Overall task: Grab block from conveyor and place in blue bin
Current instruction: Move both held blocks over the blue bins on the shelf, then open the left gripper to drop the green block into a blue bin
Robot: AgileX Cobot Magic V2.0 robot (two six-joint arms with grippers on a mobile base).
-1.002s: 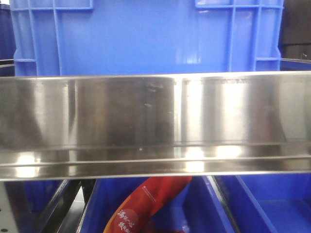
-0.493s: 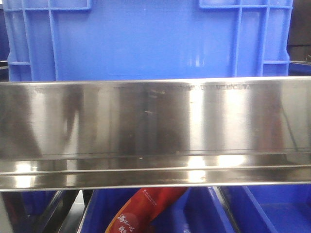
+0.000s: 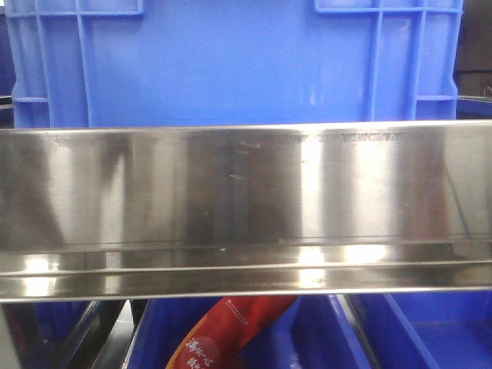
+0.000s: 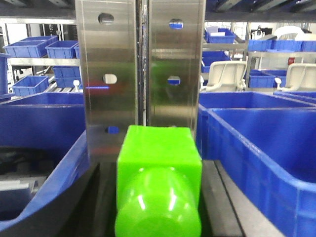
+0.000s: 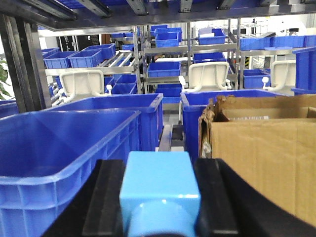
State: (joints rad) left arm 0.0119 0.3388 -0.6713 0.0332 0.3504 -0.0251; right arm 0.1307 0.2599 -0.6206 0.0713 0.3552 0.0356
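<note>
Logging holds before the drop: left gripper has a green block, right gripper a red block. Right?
No: the right gripper holds a light blue block, not a red one, per the right wrist view. The left gripper does hold a green block.

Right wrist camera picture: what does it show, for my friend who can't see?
A light blue plastic block sits gripped between two black fingers at the bottom. A big blue plastic bin is on the left, a brown cardboard box on the right, and shelves of more blue bins behind.
</note>
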